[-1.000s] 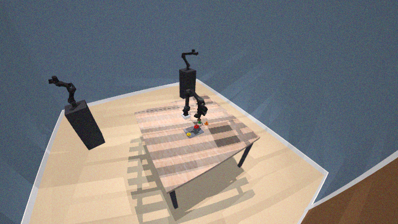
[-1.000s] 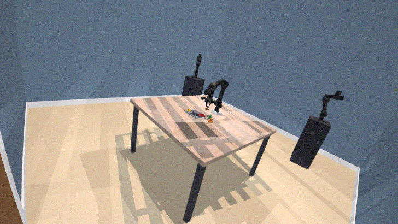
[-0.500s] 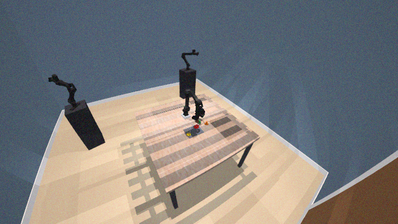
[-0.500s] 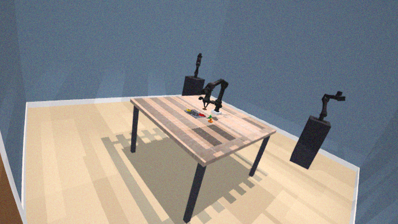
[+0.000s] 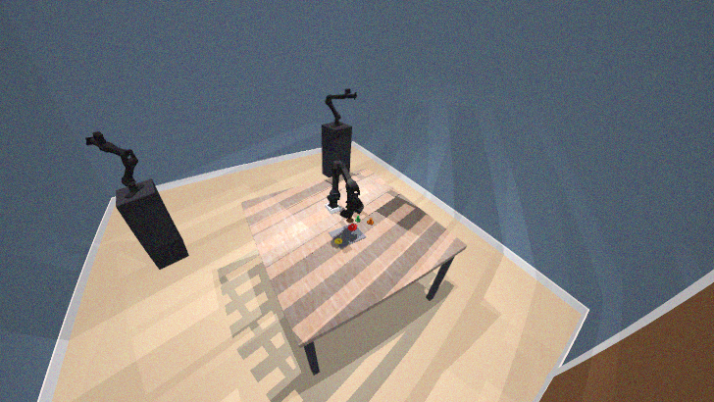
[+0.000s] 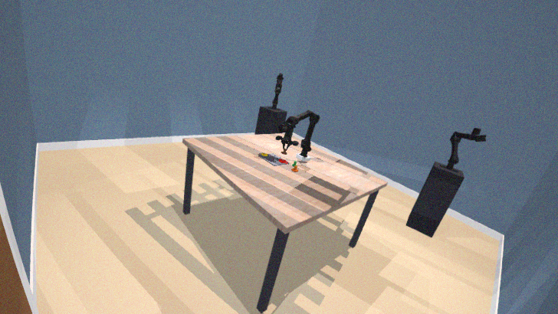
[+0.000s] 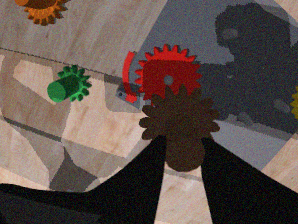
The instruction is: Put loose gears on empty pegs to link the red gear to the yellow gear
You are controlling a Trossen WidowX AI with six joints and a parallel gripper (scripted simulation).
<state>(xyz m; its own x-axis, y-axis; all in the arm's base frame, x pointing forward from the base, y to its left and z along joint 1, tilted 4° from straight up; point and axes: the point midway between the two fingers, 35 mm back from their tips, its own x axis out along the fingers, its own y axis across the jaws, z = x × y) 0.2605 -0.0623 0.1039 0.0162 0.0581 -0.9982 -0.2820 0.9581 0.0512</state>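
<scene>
My gripper (image 7: 184, 152) (image 6: 284, 151) is shut on the handle of a brown gear (image 7: 180, 117) (image 5: 349, 220) and holds it in the air by the board's edge. In the wrist view the brown gear overlaps the lower edge of the red gear (image 7: 168, 62) (image 5: 352, 226) (image 6: 282, 161). The grey board (image 7: 250, 142) (image 5: 358, 238) lies under the red gear and the yellow gear (image 5: 337, 241) (image 6: 264, 155) (image 7: 295, 102). A green gear (image 7: 80, 82) (image 5: 357, 219) and an orange gear (image 7: 45, 14) (image 5: 370, 221) (image 6: 295, 169) stand on the table. The arm's shadow darkens the board, so its pegs are hard to tell.
The red arrow (image 7: 127, 70) lies beside the red gear. The arm's white base (image 5: 332, 207) (image 6: 303, 157) stands on the wooden table (image 5: 320, 319) (image 6: 234, 175) close to the board. Two other arms stand on dark pedestals (image 5: 152, 225) (image 6: 435, 198) away from the table.
</scene>
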